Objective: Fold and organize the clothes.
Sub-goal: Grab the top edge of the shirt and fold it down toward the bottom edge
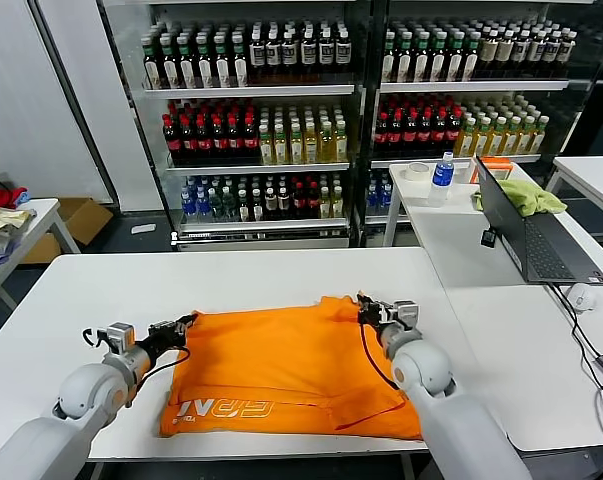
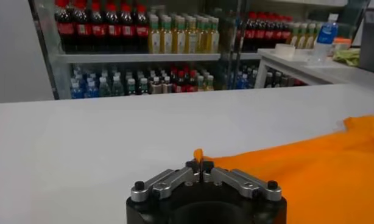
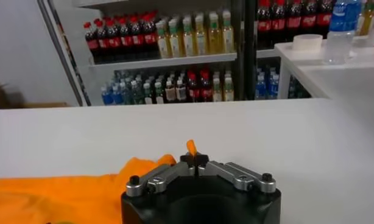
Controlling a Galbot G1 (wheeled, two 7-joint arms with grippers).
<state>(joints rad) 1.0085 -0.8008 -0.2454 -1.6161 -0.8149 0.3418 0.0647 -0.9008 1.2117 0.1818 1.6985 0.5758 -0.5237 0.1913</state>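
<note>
The orange T-shirt [image 1: 291, 375] lies flat on the white table [image 1: 71, 300], pale lettering near its front edge. At the shirt's left far corner my left gripper [image 1: 188, 322] is shut on the cloth; a small orange tuft pokes out between its fingers in the left wrist view [image 2: 199, 163], with the shirt [image 2: 309, 164] spreading away from it. My right gripper [image 1: 365, 303] is shut on the shirt's right far corner; in the right wrist view [image 3: 194, 159] a pinch of orange stands up between its jaws and the shirt [image 3: 65, 195] lies to one side.
A second white table [image 1: 481, 250] to the right carries a laptop [image 1: 526, 235], a yellow-green cloth [image 1: 526, 195], a water bottle [image 1: 441, 175], a tape roll [image 1: 417, 172] and a mouse [image 1: 581, 296]. Drink shelves [image 1: 271, 120] stand behind. Red and cream fabrics [image 1: 1, 215] lie on a left table.
</note>
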